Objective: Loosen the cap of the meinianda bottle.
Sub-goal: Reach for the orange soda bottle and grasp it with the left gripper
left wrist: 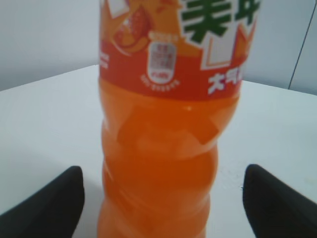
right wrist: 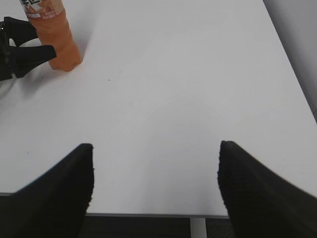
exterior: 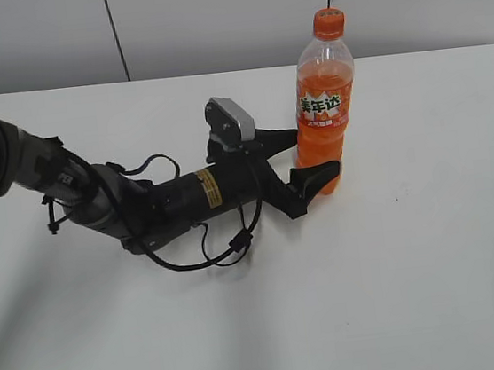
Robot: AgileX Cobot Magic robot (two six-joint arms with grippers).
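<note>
while my left arm [exterior: 124,203] lies low across the white bench [exterior: 401,283], reaching in from the left edge of the exterior view, its cables loop down beside it onto the surface. further right, my left pincer [exterior: 308,153] stands spread wide around the lower body of the meinianda bottle [exterior: 323,109], one finger behind it and one finger [exterior: 316,177] in front near its base. from the left wrist view the bottle [left wrist: 163,148] fills the middle, close and blurred, with a dark fingertip [left wrist: 49,203] low at the left and another low at the right, and pale bench showing in the gap on each side, so the pincer is released and not clenched on the bottle. the bottle stands upright on the bench, toward the back and right of centre, its orange drink reaching up to the shoulder, and its label [exterior: 322,109] of orange-red and white with dark green characters faces the exterior camera. the cap [exterior: 328,22] sits on top of the neck, orange, above everything else on the bench. my right pincer [right wrist: 156,191] does not show in the exterior view; in the right wrist view it hangs spread and empty over bare bench near the front edge, its two black fingers wide apart, and the bottle [right wrist: 54,34] stands well away at the upper left of that view, with the left pincer's fingers [right wrist: 29,54] beside it.
</note>
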